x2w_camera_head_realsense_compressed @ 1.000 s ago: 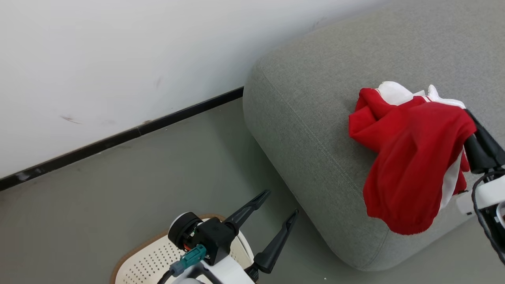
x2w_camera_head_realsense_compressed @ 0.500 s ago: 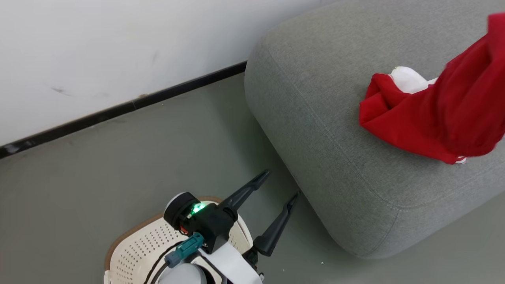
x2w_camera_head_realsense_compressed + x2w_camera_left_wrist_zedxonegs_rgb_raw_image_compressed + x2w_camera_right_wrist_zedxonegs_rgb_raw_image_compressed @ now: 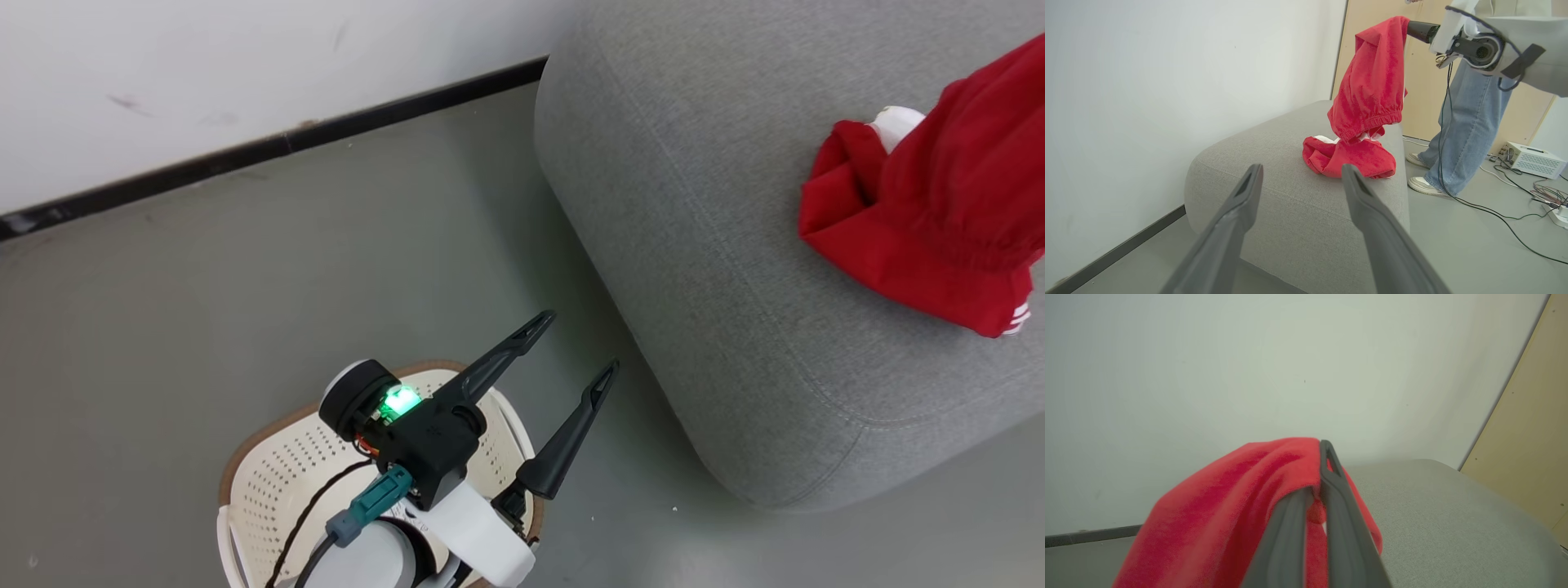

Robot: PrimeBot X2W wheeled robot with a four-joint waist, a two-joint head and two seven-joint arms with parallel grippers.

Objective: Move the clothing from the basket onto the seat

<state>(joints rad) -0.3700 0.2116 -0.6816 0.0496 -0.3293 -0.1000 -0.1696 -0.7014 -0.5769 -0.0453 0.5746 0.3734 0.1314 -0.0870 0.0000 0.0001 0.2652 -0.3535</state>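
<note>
Clothing point(image 3: 1370, 81): two bright red pieces with white trim are showing. The lying piece point(image 3: 1351, 159) is resting crumpled on the seat point(image 3: 694, 212), and the hanging piece point(image 3: 1372, 61) is dangling right above it. I cannot tell whether its elastic hem is touching the heap.
Right fingers point(image 3: 1339, 506): they are clenching a fold at the top of the hanging piece, and the rest is draping down freely.
Left fingers point(image 3: 1372, 220): they are standing spread apart, grasping nothing, and reaching past the basket's rim over the floor.
Basket: it is sitting on the floor point(image 3: 245, 286) near the seat's rounded corner. No red is showing in the part I am seeing, but the arm is hiding much of the inside.
Handling: the fabric is looking light, limp and soft. It is likely sagging wherever it is unsupported, and it is neither fragile nor slippery, though the knit may be clinging to the fingers on release.
Where to hold: a bunched fold or the gathered elastic hem is offering the thickest bite, while a single layer is more likely to slide out.
Step, as I judge it: the second piece has been lifted up above the seat, not yet let go.
Bystander: a person point(image 3: 1470, 122) in blue jeans is standing beyond the seat's far end.
</note>
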